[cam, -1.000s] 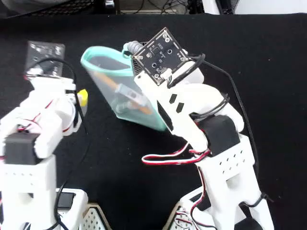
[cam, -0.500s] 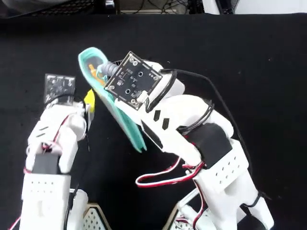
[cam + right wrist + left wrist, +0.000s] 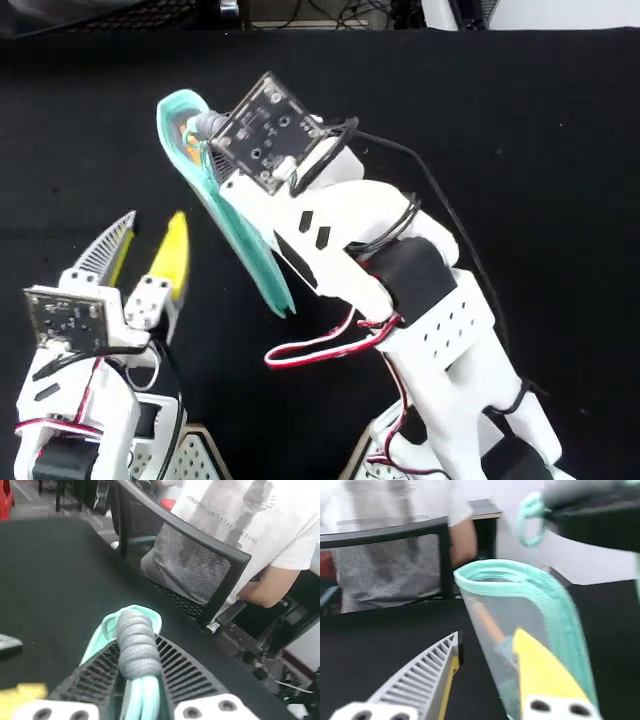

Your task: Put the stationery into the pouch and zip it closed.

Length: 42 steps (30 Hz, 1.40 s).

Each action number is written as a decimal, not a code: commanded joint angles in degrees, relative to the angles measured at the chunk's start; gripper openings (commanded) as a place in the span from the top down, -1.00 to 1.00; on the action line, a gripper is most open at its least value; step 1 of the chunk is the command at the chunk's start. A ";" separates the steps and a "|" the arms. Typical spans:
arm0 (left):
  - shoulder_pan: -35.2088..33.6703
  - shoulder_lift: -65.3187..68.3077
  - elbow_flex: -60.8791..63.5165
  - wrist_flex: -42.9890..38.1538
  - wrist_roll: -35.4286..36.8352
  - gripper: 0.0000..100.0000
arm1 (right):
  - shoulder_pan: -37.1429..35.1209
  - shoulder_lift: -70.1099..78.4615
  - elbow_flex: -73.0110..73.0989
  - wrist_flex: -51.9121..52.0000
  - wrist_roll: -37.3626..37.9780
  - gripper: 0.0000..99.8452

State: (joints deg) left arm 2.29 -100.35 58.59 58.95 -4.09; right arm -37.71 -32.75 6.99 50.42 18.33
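The right gripper (image 3: 136, 645) is clamped on the strap at the upper end of the pouch (image 3: 268, 285), holding it edge-on at upper centre-left of the high view, its long axis slanting down-right. The left gripper (image 3: 140, 250), part open and empty, sits just left of it, at lower left.

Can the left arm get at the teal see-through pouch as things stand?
Probably yes. The left end effector is open and aimed at the teal see-through pouch, with no object between them. The right end effector grips its strap and holds it upright.
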 commanded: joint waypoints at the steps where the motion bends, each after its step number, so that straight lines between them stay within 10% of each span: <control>1: 3.65 -0.70 -1.01 0.53 0.79 0.43 | -0.26 0.31 -1.63 -2.29 -1.76 0.97; 19: 8.66 -0.35 5.85 -7.74 0.88 0.46 | 0.00 -4.53 6.46 -8.35 -1.85 0.97; 28: -0.04 -0.26 12.79 -16.70 0.88 0.46 | 1.76 -9.27 6.46 -4.04 -1.49 0.97; 42: -1.89 -0.62 -1.01 -2.64 4.13 0.46 | 1.85 -9.10 6.46 -2.90 -1.41 0.97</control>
State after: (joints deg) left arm 0.70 -100.88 65.89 51.65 -1.80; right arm -36.66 -39.60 14.02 47.87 17.19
